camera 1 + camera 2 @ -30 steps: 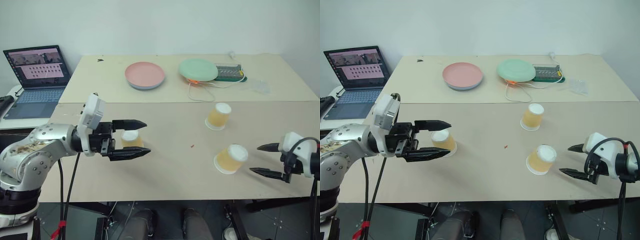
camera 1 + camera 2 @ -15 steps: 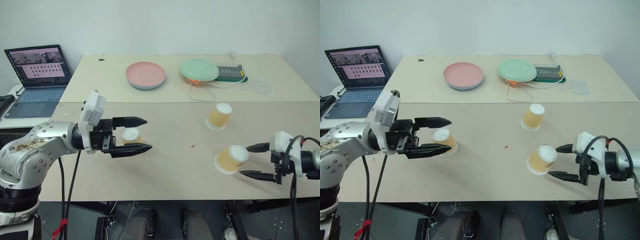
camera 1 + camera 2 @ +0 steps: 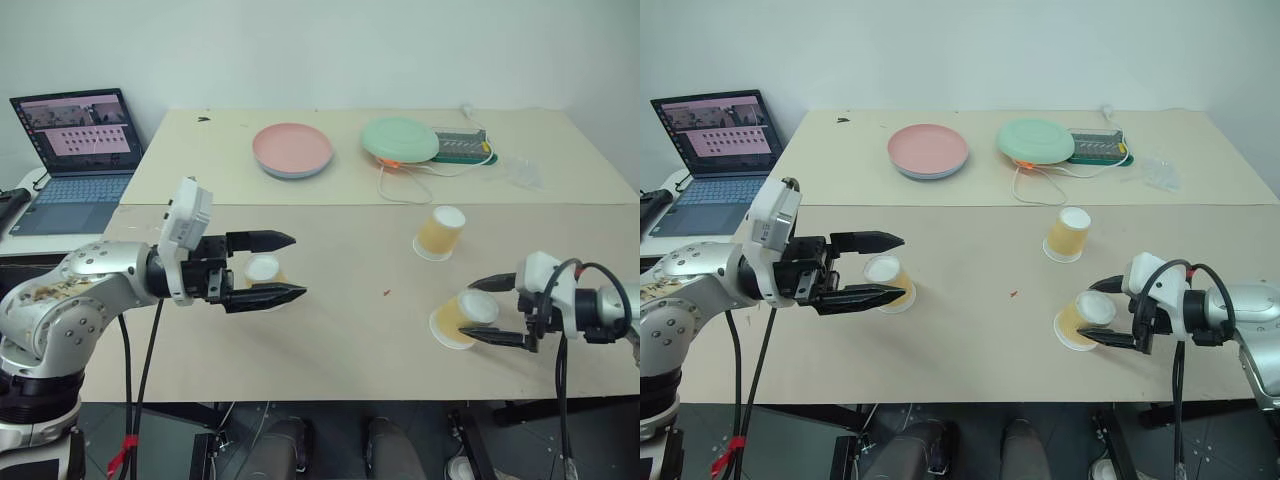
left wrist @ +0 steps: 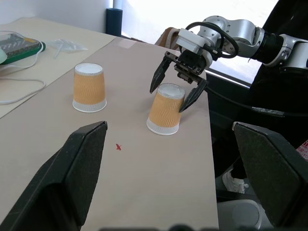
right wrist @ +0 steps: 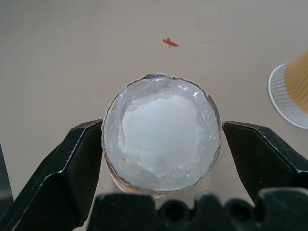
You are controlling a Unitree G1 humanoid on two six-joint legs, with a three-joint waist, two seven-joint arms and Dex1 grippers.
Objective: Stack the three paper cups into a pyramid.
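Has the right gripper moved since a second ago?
Yes. The right gripper has come in from the table's right edge toward the nearest paper cup, and its open fingers now straddle that cup's top; before, it stood clear of it.

You see the right tool (image 4: pixel 176 88) spread open around one upside-down yellow-orange paper cup (image 4: pixel 165 109); another identical cup (image 4: pixel 89 87) stands apart on the beige surface (image 4: pixel 144 168).

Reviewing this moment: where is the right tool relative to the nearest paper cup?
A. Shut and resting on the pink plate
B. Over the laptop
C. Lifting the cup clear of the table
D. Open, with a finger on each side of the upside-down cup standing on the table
D: the right tool is open with its fingers either side of the upside-down paper cup, which stands on the table.
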